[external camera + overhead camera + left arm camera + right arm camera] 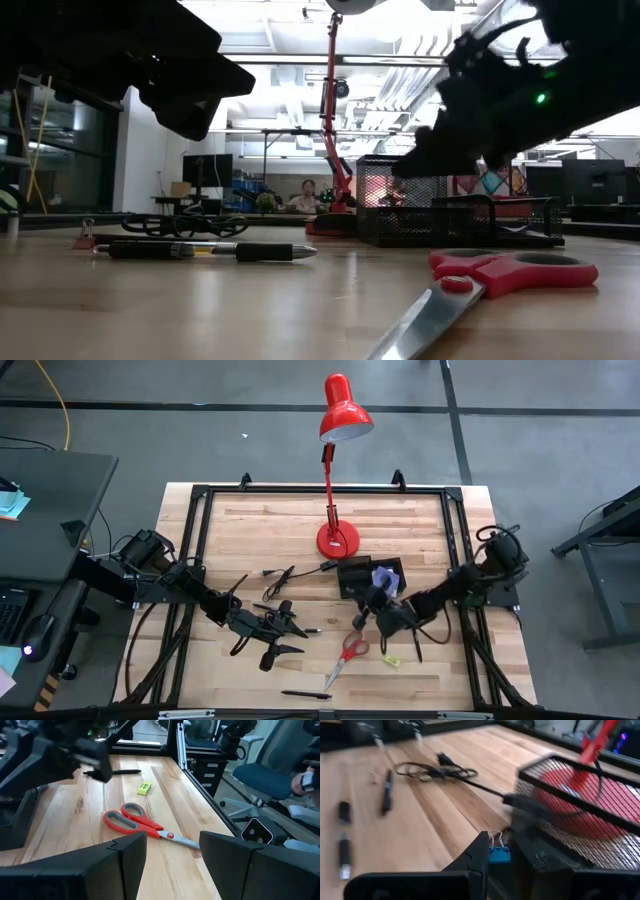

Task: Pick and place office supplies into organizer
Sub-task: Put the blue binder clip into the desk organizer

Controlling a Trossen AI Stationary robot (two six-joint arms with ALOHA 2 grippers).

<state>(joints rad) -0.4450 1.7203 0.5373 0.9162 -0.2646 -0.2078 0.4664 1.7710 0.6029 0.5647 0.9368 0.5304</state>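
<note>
The right hand (496,856) grips a blue binder clip (498,853) beside the organizer (368,576), mid-bench. The left hand (172,855) hovers open near the scissors (349,654), toward the front edge.

Pale blond wood-grain table (300,530) framed in black. Red-handled, silver-bladed scissors (348,657); small yellow-green piece (392,660); thin black pen (306,695). Black wire-mesh organizer (358,575) with a purple sticky pad (385,577) inside. Glossy red desk lamp (337,470). Blue binder clip (498,854) with silver loops. Black coiled cable (278,577).
</note>
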